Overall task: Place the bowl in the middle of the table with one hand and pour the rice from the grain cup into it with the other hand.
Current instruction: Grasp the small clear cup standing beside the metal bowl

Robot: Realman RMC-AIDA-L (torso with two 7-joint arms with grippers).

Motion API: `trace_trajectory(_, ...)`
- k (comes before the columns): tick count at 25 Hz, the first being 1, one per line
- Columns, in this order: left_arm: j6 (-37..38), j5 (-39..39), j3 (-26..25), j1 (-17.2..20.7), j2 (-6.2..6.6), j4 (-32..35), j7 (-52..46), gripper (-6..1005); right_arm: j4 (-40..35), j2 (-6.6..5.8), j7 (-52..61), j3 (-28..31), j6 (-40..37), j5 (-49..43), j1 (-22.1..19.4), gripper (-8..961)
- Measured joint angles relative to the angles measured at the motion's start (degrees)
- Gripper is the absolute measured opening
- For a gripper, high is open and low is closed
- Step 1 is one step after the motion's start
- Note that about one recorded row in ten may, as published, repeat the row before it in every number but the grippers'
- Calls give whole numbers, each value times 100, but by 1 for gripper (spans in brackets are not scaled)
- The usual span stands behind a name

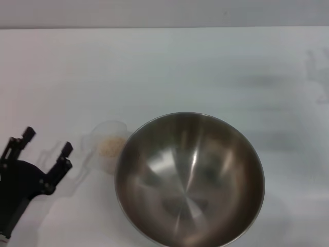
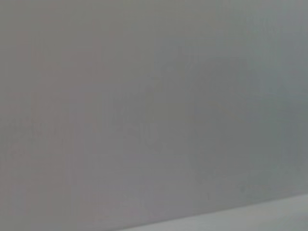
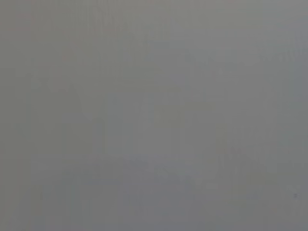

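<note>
The black two-finger left gripper sits at the lower left of the head view, its fingers spread apart with nothing between them, pointing up and to the right across the plain white table. Just beyond its right fingertip stands the small translucent plastic grain cup, upright, close to the gripper but not touched by it. A low heap of pale beige rice lies inside the cup. The cup's right side sits right against, or just behind, the rim of the large round stainless-steel bowl, which fills the lower middle of the frame and looks bare inside, only streaks of reflected light on the brushed metal. The right gripper does not show anywhere. The right wrist view gives only a flat grey blur; the left also shows a pale strip along its bottom edge.
</note>
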Motion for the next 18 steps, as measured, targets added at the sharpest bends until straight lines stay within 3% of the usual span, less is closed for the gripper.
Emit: trace_trajectory(18,-480,0,198,-105,-11,-58,7,733,-6,-11,13,37,19,-17,11,420)
